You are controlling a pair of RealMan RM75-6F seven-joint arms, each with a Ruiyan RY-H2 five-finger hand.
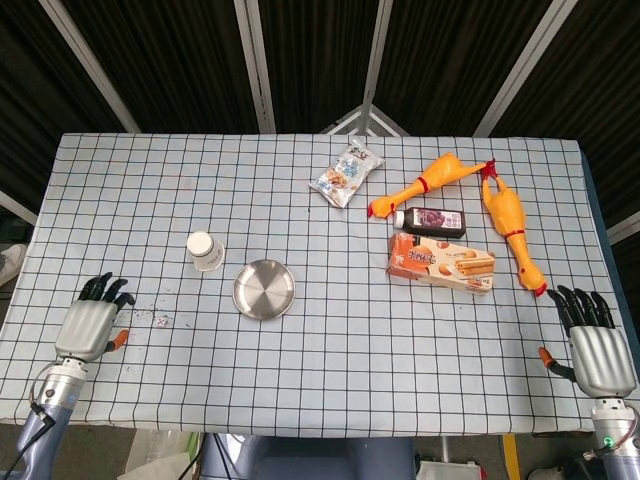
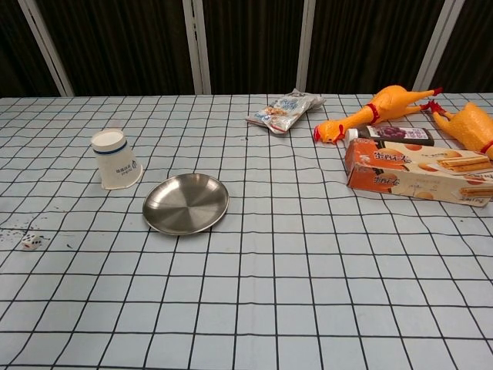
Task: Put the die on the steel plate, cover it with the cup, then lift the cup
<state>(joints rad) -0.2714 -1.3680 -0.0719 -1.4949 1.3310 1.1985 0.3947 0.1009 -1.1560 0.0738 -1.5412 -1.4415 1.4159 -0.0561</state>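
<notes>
While seemingly untouched, die (image 1: pixel 161 320) near left robot hand (image 1: pixel 90 324)

We can read almost nothing here. The orange and cream biscuit box (image 2: pixel 418 173) carries a line of large white characters across its orange face, in Chinese script by their look, but too small and slanted for us to make out. Just behind the box, the dark bottle (image 2: pixel 394 133) lying on its side has a purple label with a fruit picture, its lettering blurred. Well to the left of the box, the upturned paper cup (image 2: pixel 116 159) shows a small dark blue mark and a few tiny printed characters on its wall, unreadable. The snack packet (image 2: pixel 283 112), behind and to the left of the box, has blue printing we cannot decipher either.
</notes>
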